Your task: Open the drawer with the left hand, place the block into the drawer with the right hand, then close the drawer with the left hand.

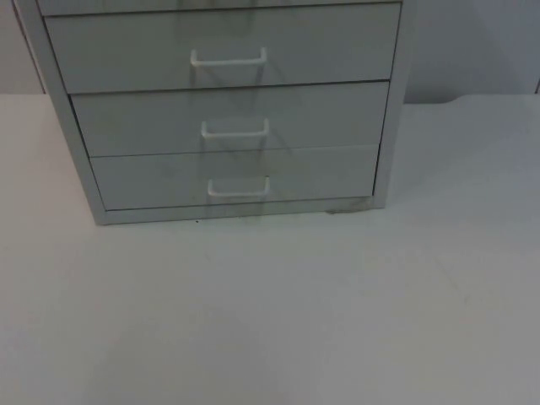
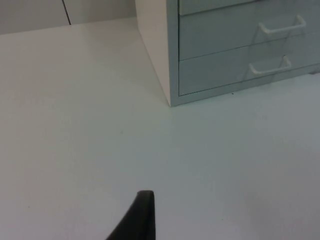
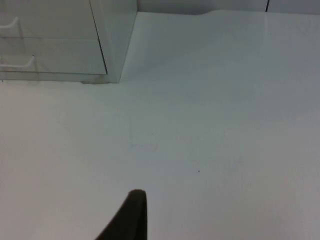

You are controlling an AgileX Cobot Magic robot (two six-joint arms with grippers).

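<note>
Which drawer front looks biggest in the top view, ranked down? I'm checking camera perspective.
1. Upper drawer
2. Middle drawer
3. Bottom drawer

The camera's angle may cause this; real sizes could match.

Lab or office bench: white table (image 1: 270, 321), grey partition wall (image 1: 472, 51) (plain), drawer cabinet (image 1: 224, 110)

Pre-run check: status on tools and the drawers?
Left tool fingertip over bare table, left of the drawer unit. Right tool fingertip over table on its right. All three drawers shut, handles untouched. Nothing in front of the unit.
</note>
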